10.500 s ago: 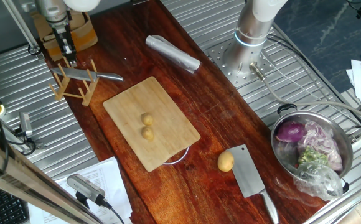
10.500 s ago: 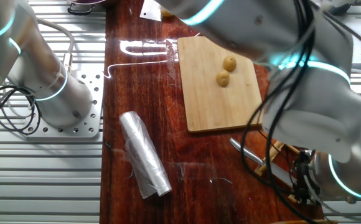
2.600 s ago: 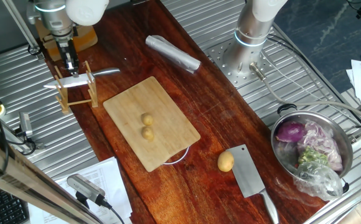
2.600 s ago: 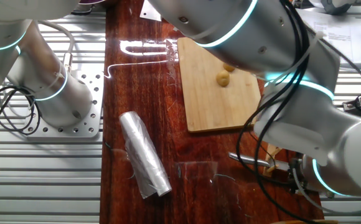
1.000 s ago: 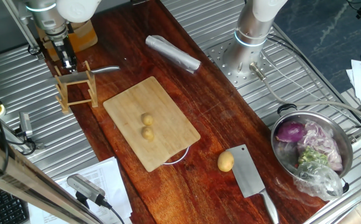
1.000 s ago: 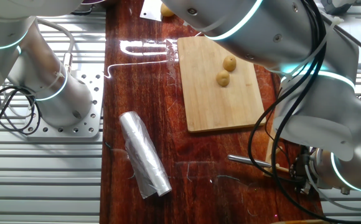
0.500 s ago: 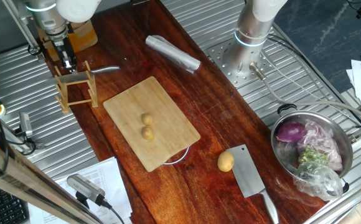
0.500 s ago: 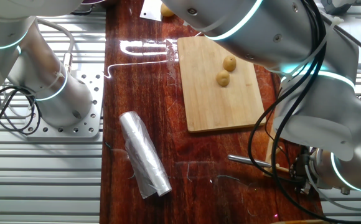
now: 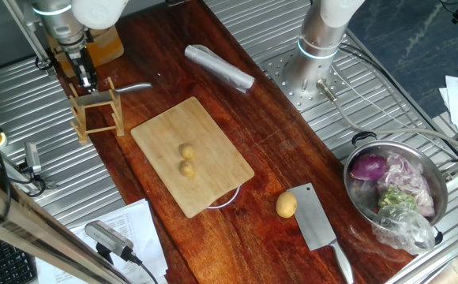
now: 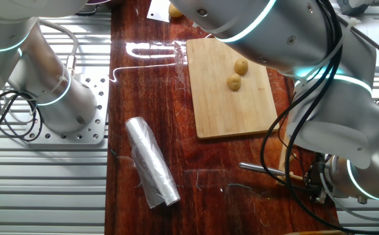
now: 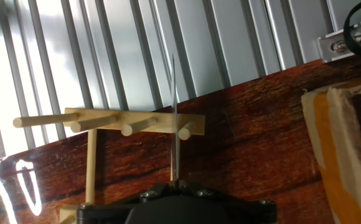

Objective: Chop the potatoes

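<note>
Gripper (image 9: 84,79) sits at the far left of the table, over the wooden rack (image 9: 99,118). The knife (image 9: 95,98) lies level across the rack's upper pegs, its bright end sticking out to the right. In the hand view the blade (image 11: 174,118) shows edge-on, running straight out from the middle of the hand and crossing the peg row. The fingers themselves are visible at the knife in a fixed view, and I read the jaws as pinched on the knife. Change log: compared with ten seconds ago, the knife no longer lies slanted low on the rack, and the rack itself now stands squarer. Compared with about two and a half seconds ago, hand and knife sit slightly farther back. Over the last second nothing differs; arm, knife and rack are identical across frames. Judgement: the pick-up of the tool is done or pausing, and the blade is not yet clear of the pegs. The potatoes (image 9: 186,151) rest untouched, side by side and touching, mid cutting board (image 9: 213,173), well apart from the hand. No cut is made. The next move needs a clean lift off the pegs, since the blade could catch and drag the rack. The cleaver (image 9: 316,221) and larger potato (image 9: 286,205) lie near right, unused.
</note>
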Tool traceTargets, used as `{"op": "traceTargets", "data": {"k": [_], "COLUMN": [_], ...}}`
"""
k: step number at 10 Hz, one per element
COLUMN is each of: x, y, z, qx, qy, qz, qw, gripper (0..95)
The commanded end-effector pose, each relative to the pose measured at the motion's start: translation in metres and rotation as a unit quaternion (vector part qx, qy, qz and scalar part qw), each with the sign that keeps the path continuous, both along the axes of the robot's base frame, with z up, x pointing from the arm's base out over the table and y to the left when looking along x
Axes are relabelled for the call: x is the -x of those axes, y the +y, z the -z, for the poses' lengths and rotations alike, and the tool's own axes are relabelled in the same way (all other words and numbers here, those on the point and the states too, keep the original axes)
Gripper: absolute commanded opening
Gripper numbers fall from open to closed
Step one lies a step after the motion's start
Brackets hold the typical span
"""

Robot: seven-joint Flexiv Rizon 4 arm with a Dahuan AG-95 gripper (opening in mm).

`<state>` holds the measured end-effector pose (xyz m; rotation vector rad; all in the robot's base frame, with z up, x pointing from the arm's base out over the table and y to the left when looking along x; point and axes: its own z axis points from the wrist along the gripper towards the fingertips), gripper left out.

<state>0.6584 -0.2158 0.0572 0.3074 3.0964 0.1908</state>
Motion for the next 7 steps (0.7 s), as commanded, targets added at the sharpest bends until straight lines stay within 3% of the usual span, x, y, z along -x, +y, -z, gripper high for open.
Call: {"op": "traceTargets", "data": {"k": [1, 7], "x": [0.0011, 0.0012], "y": [-0.0002, 0.0000], "z": [-0.0001, 0.0001], "qx": [0.000, -0.001], "qy": [-0.012, -0.013], "qz": [-0.009, -0.011], "qw": [0.9999, 0.9999], "gripper": [57.0, 57.0]}}
